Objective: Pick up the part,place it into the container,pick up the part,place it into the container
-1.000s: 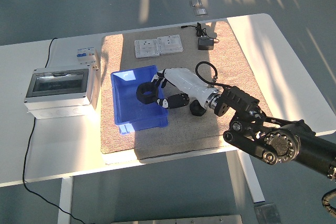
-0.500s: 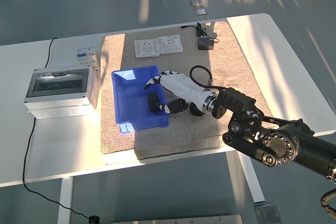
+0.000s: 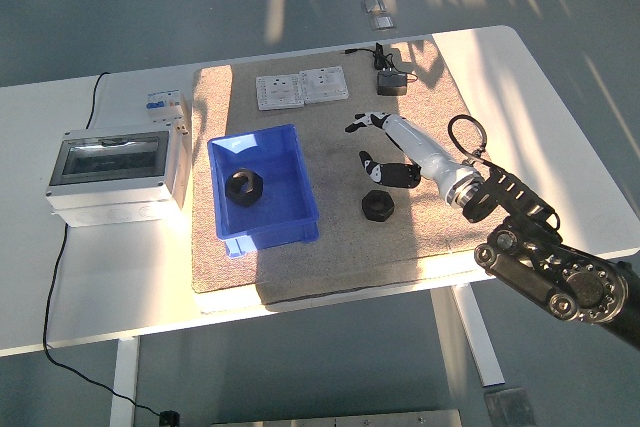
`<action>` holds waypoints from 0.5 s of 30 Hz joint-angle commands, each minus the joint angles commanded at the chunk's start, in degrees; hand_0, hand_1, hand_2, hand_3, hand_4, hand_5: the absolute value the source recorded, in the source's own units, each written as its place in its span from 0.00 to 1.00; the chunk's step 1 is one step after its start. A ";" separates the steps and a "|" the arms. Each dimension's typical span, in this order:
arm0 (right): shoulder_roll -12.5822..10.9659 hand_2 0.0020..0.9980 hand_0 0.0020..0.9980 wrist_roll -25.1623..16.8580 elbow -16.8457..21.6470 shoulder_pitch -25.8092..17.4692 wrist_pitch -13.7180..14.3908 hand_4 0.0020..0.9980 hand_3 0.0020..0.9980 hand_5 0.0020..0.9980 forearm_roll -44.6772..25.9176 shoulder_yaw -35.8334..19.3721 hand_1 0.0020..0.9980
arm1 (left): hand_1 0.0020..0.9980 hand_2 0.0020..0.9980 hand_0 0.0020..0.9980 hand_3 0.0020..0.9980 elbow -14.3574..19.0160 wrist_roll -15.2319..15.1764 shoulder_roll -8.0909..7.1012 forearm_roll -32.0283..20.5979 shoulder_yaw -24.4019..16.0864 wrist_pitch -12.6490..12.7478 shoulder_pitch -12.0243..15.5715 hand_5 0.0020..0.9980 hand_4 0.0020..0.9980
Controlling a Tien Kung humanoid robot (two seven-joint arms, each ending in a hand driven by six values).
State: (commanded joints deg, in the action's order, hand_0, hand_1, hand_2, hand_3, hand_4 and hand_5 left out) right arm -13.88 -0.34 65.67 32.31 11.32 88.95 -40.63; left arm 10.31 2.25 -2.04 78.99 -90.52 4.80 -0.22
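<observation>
A black nut-shaped part (image 3: 245,187) lies inside the blue container (image 3: 296,213) on the beige mat. A second black round part (image 3: 377,204) rests on the mat right of the container. My right hand (image 3: 383,149), white with black fingertips, hovers just above and behind that second part, its fingers spread and holding nothing. The black right arm (image 3: 545,262) enters from the lower right. My left arm is out of view.
A grey electrical box (image 3: 111,169) with a clear lid sits at the left, a small breaker (image 3: 165,107) behind it. Two white socket plates (image 3: 301,88) and a black adapter (image 3: 391,83) lie at the mat's far edge. A cable (image 3: 55,277) runs off the left.
My right hand let go of the black part into the blue container, then drew back to the right and opened above the second part on the mat.
</observation>
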 joint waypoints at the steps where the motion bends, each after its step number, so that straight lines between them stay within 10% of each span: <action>1: -0.51 0.86 1.00 1.41 0.71 -0.51 -0.92 0.53 0.79 0.00 -0.48 -0.07 0.85 | 0.70 0.67 0.71 0.78 0.00 0.01 -0.02 0.23 -0.10 -0.04 -0.02 0.73 0.80; 6: -0.71 0.86 1.00 7.16 2.03 -1.54 -3.28 0.53 0.79 0.00 -1.73 0.70 0.85 | 0.70 0.67 0.71 0.78 0.00 -0.02 0.17 0.68 -0.26 -0.13 -0.10 0.73 0.80; 7: -0.74 0.87 1.00 7.80 2.00 -1.55 -3.31 0.72 0.86 0.14 -2.11 0.99 0.85 | 0.70 0.67 0.71 0.78 0.00 -0.05 0.19 0.64 -0.23 -0.14 -0.11 0.73 0.80; 15: -0.48 0.87 0.99 8.47 0.89 -1.58 -2.75 0.73 0.85 0.16 -4.58 3.15 0.84 | 0.70 0.67 0.71 0.79 0.00 -0.23 0.30 0.61 -0.15 -0.19 -0.16 0.73 0.80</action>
State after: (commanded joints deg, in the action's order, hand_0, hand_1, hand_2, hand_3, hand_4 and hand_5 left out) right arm -14.35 8.14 66.56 30.73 8.56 84.37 -37.48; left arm 10.31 2.02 -1.75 79.60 -90.68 4.61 -0.38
